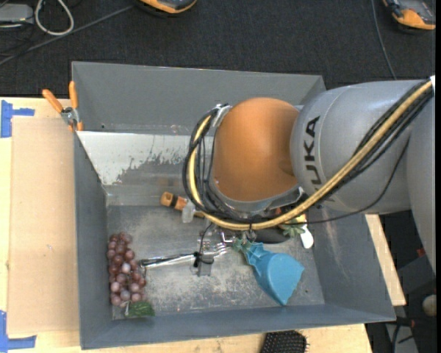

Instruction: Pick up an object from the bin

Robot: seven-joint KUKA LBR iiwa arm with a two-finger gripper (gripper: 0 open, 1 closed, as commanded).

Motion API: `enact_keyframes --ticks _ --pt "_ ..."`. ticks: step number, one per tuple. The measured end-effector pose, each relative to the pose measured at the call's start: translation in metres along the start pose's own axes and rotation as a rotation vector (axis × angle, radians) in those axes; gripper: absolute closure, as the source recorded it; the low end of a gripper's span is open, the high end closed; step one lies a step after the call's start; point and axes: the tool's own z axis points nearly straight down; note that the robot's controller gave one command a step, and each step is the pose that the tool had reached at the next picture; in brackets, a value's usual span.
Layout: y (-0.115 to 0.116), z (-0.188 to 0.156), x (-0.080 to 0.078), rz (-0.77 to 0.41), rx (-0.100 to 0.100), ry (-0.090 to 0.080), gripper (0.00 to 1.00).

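the hand [212, 245] sits low over the middle of the bin [206, 98], just above the floor, and only a little of its metal shows below the orange cover [253, 149] on the wrist. whether the hand is released or clenched cannot be told from here, and nothing can be seen grasped in it.

the thing nearest the hand is a thin silver tool [169, 259] lying flat on the bin floor. it runs from left to right, and its right end, which carries a small dark part [201, 263], lies just below and to the left of the hand. it cannot be told whether the two touch.

just to the right of the hand lies a blue scoop [278, 276], its wide end pointing to the bin's front right corner. a small white and green piece [304, 234] lies near the right wall, partly under the cover. behind the hand, towards the back wall, is a small orange and yellow piece [174, 200].

well apart, by the left wall, lies a bunch of dark red grapes [123, 271], with a green leaf [140, 309] at its front end.

black and yellow cables [198, 160] loop round the cover. the grey arm [367, 145] reaches in from the right.
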Motion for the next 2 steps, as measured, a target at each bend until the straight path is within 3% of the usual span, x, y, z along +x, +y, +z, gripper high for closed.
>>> enact_keyframes --ticks 1,2 --pt "-0.001 -0.004 -0.002 0.003 -0.001 -0.008 0.00" --pt "-0.026 0.086 -0.045 -0.079 -0.001 -0.010 0.00"
